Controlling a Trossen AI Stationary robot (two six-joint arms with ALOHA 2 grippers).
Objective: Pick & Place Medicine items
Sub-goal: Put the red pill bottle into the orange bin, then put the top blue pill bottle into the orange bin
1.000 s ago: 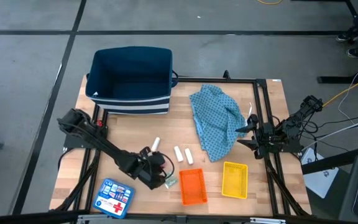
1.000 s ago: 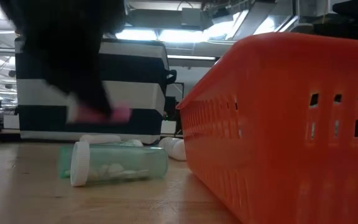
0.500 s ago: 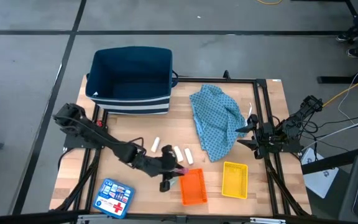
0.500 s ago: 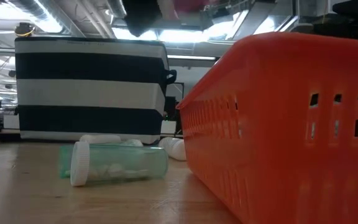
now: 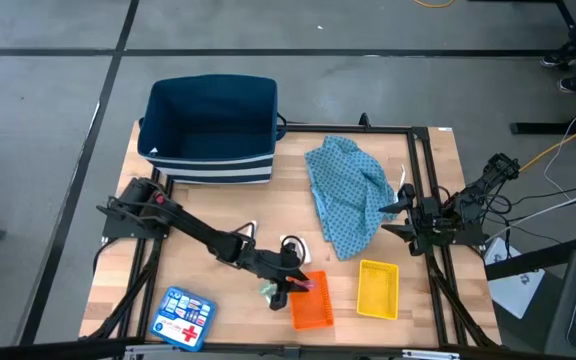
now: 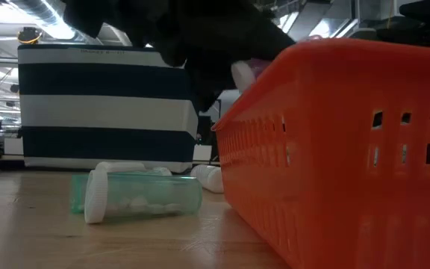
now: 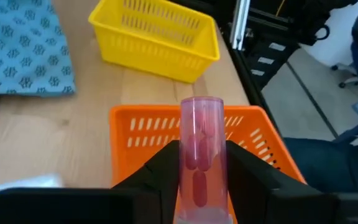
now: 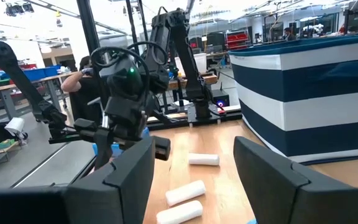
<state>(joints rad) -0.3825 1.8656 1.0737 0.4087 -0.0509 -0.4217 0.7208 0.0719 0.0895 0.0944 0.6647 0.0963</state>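
My left pincer (image 7: 201,180) pinches a clear tube of pink pills (image 7: 201,149) above the orange tray (image 7: 135,134); its lower end is cut off. The right pincer (image 5: 400,218) waits by the cloth (image 5: 353,195), fingers spread.

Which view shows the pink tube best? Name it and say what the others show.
The left wrist view: the pink tube fills the centre, gripped between the left gripper fingers above the orange basket. The high view shows only a pink speck; the low view a blurred end; the right wrist view does not show it.
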